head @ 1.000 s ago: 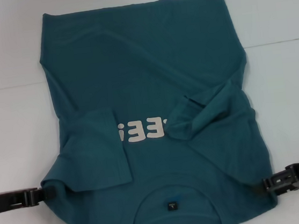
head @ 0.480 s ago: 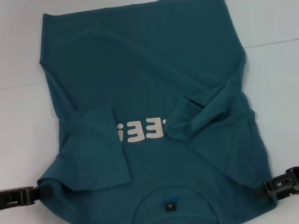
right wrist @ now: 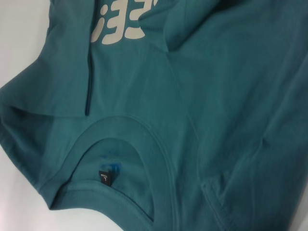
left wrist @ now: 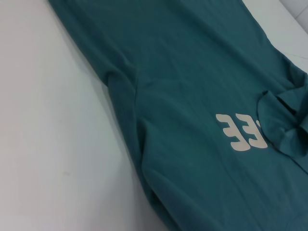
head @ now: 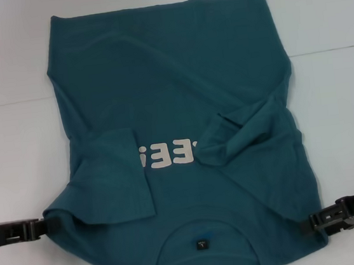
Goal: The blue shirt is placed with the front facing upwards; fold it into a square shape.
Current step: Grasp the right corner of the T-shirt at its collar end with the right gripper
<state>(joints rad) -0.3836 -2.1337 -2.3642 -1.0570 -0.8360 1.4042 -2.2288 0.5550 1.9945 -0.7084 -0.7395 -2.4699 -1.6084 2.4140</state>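
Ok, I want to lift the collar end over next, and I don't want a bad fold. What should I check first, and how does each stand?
1. Shirt front up: ok, white letters show.
2. Sleeves folded in: not ok. The one on the robot's left lies flat; the one on its right is bunched over the letters.
3. Left gripper at the shoulder edge: ok, at the cloth.
4. Right gripper at the other shoulder: ok, at the cloth.
5. Both grippers holding cloth: cannot tell.
6. Collar centred between the grippers: ok, label near the middle.
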